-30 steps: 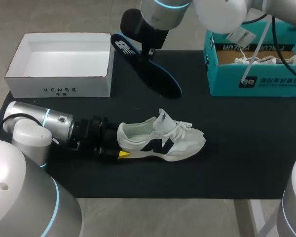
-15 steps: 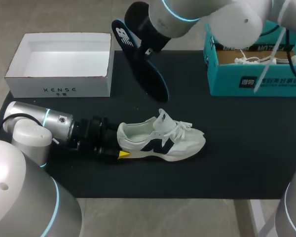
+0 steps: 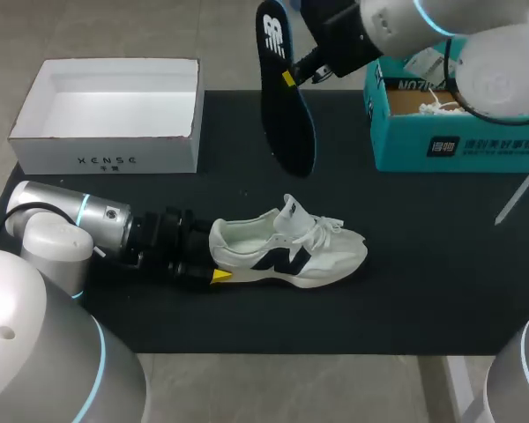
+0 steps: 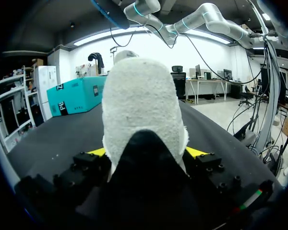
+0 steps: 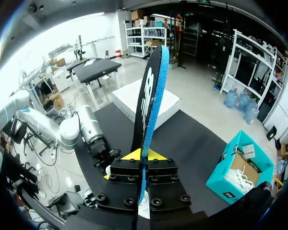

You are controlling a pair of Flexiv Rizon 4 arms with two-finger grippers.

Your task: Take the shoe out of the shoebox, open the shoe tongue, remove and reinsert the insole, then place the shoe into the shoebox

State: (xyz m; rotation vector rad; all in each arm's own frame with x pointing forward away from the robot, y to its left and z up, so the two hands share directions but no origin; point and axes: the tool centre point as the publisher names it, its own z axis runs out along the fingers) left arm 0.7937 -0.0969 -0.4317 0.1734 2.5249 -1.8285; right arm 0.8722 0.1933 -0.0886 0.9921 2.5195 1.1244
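Between the left jaws, shoe (image 4: 141, 120) heel only, toe unseen.

The heel of the shoe (image 4: 141, 110) is filling the left wrist view, hiding its own toe. From above, the right arm (image 3: 423, 26) is covering the far left corner of the teal box (image 3: 476, 145), whose right end is running off-frame. The right gripper (image 5: 144, 154) is hiding most of the shoe from its own wrist view.

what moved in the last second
The right gripper, shut on the insole, has swung it from a slant to nearly upright, and the gripper has shifted right, toward the teal box. The left gripper stays clamped on the shoe at its heel. The shoe, white shoebox and teal box have not moved.
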